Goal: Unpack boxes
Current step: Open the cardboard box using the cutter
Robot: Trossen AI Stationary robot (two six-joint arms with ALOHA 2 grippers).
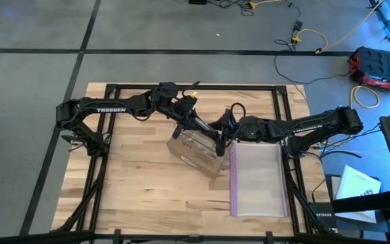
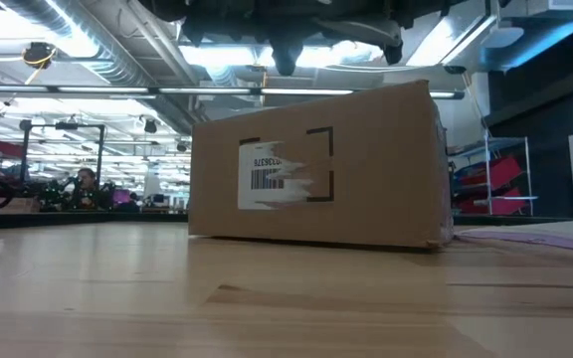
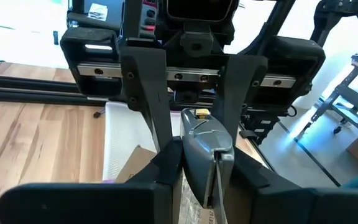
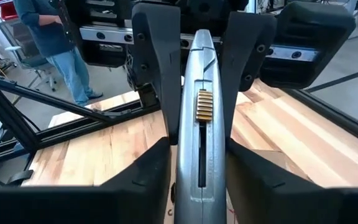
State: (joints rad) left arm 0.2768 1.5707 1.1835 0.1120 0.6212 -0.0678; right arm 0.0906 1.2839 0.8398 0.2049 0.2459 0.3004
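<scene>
The grey knife-like tool (image 3: 205, 149) sits between the two grippers above the box (image 1: 198, 150), and both wrist views show it pinched from either side. In the left wrist view the left gripper (image 3: 194, 163) is clenched on the tool, its dark fingers (image 3: 156, 124) pressed against the grey body. In the right wrist view the right gripper (image 4: 199, 163) also has its fingers (image 4: 160, 87) closed in against the tool's flanks, the brass-coloured slider (image 4: 202, 106) facing up between them. The brown cardboard box stands near the middle of the wooden table (image 1: 134, 183), turned at an angle, its pale label (image 2: 272, 174) facing the low camera. Just beside it, on the right arm's side, lies the clear plastic bag (image 1: 257, 179) with a purple edge, flat on the table
</scene>
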